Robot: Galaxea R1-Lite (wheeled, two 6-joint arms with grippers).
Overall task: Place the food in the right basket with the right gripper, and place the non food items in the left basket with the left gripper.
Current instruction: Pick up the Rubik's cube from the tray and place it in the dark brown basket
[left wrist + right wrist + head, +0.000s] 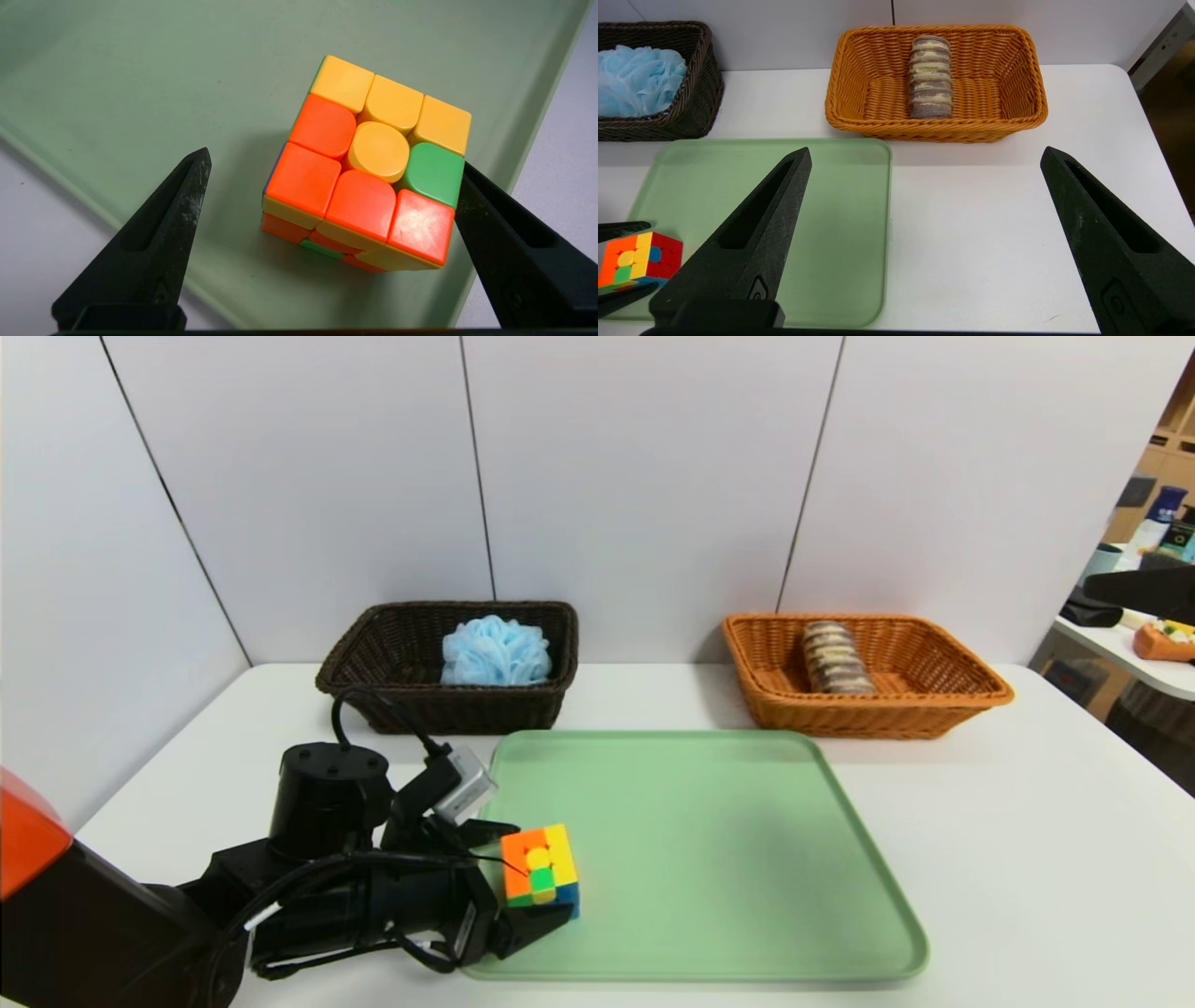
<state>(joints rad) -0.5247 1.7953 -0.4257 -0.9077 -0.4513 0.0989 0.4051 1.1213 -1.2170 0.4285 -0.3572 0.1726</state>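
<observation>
The puzzle cube (540,865) (369,168) stands on the near left part of the green tray (728,859). My left gripper (541,870) (335,161) is open around it: one finger lies against the cube's green-square side, the other stands well clear. The blue puff (495,651) (637,79) lies in the left basket (373,705). The food (836,658) (930,77) lies in the right basket (934,709) (850,93). My right gripper (925,151) is mostly out of the head view. It hangs open and empty over bare table, in front of the right basket.
White wall panels close off the back and left of the white table (1027,821). At the far right, a second table (1111,649) carries clutter. In the right wrist view, the cube (640,256) shows between the left gripper's fingers (621,228).
</observation>
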